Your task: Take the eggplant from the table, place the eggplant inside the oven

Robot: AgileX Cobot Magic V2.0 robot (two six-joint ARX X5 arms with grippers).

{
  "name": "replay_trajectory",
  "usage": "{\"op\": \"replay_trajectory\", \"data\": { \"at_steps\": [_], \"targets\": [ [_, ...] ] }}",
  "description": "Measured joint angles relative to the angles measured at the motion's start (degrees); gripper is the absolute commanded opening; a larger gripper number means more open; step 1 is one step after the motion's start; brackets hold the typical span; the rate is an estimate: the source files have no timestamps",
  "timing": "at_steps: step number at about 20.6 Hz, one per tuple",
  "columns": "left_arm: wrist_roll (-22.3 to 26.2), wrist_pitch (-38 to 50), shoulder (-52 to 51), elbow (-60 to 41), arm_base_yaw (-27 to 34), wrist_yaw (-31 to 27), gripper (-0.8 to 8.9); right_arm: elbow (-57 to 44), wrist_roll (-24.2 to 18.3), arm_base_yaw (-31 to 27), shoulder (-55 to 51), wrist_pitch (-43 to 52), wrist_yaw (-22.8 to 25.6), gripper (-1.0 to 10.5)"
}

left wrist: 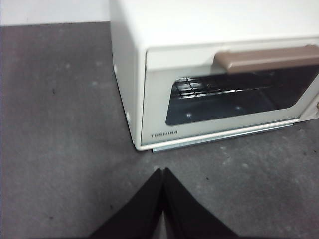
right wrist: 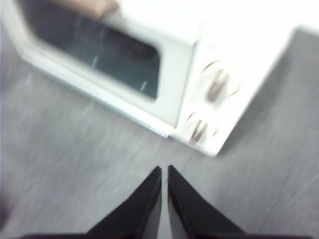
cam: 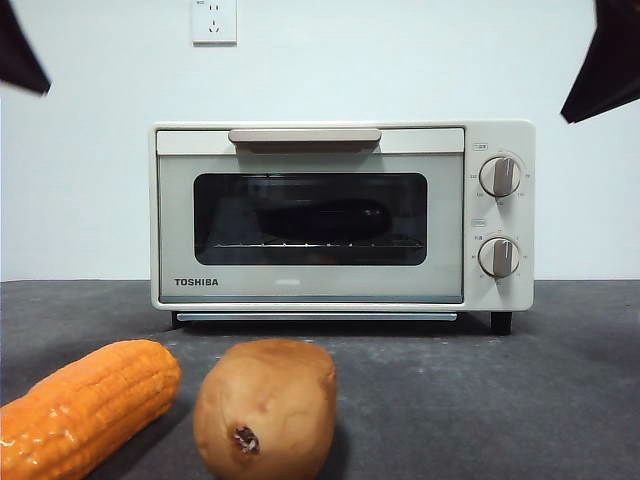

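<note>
The cream Toshiba oven (cam: 340, 215) stands at the back of the dark grey table (cam: 480, 400) with its door closed. Through the glass I see the dark eggplant (cam: 320, 220) lying on the wire rack inside. My left gripper (left wrist: 163, 172) is shut and empty, held above the table off the oven's (left wrist: 209, 79) front corner on its logo side. My right gripper (right wrist: 164, 169) is shut and empty too, above the table near the oven's (right wrist: 149, 64) knob side; that view is blurred. In the front view both arms show only as black tips at the top corners.
An orange corn cob (cam: 85, 405) lies at the front left of the table, and a brown pear lies beside it near the front middle. A wall socket (cam: 214, 20) is on the white wall behind the oven.
</note>
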Motion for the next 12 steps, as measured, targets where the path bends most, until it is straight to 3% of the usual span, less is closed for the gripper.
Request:
{"op": "replay_trajectory", "data": {
  "at_steps": [2,6,12],
  "targets": [
    [-1.3,2.0,-2.2,-4.2,0.0,0.0,0.04,-4.6,0.4,-1.2,-3.9,5.0,1.8,0.0],
    [-2.7,0.6,-1.6,-4.9,-0.1,0.0,0.04,-6.3,1.3,-1.6,-6.1,5.6,6.1,0.0],
    [-3.2,0.7,-1.4,-4.9,-0.1,0.0,0.04,-6.3,1.4,-1.6,-6.3,6.7,6.3,0.0]
  ]
}}
